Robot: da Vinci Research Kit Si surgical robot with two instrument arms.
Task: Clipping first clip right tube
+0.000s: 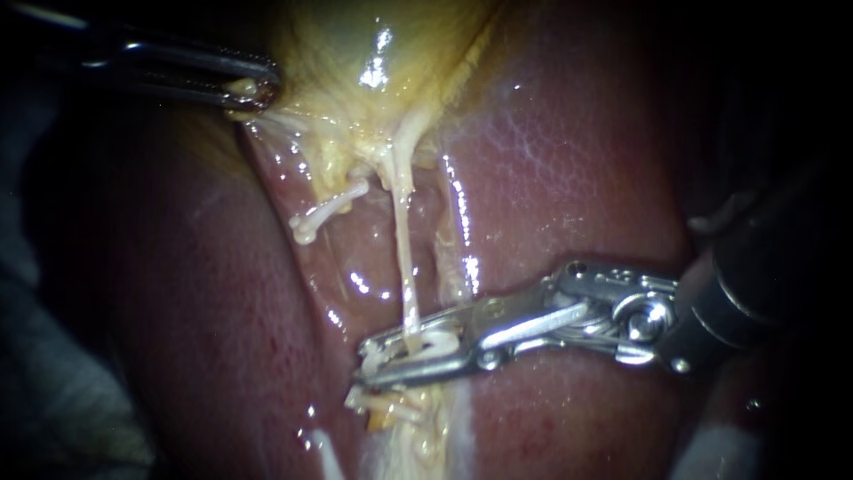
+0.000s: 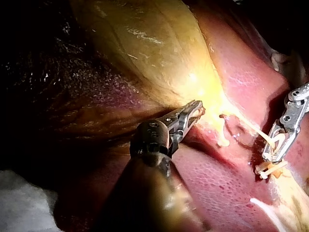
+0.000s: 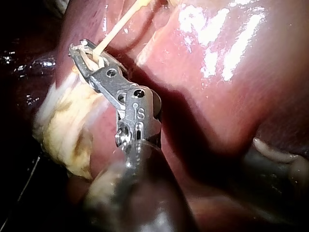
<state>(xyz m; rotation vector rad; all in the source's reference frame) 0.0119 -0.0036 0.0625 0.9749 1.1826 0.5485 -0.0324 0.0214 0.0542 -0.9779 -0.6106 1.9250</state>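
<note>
Clipping is the step in hand; the right instrument [image 1: 409, 348] has its jaws on the right tube [image 1: 405, 258], far down from the gallbladder [image 1: 355, 53]; the two jaws stand open around the tube, one on each side. A white bit between them looks like the clip [image 1: 434, 341], but I cannot be sure.

The right tube is thin and pale; it comes out of the gallbladder's narrow end and runs straight and tight over the liver [image 1: 551, 178]. A short tube [image 1: 327, 212] sticks out near the gallbladder too; nothing holds it.

The next move, I think, calls for a full squeeze so the clip sits right across the tube; then the jaws must let go gently, with no tug.

The right instrument lies low and nearly flat, crossing the tube well below the gallbladder. The left instrument [image 1: 253, 89] is at the gallbladder's edge; its jaws are clamped on the gallbladder and hold it up.
</note>
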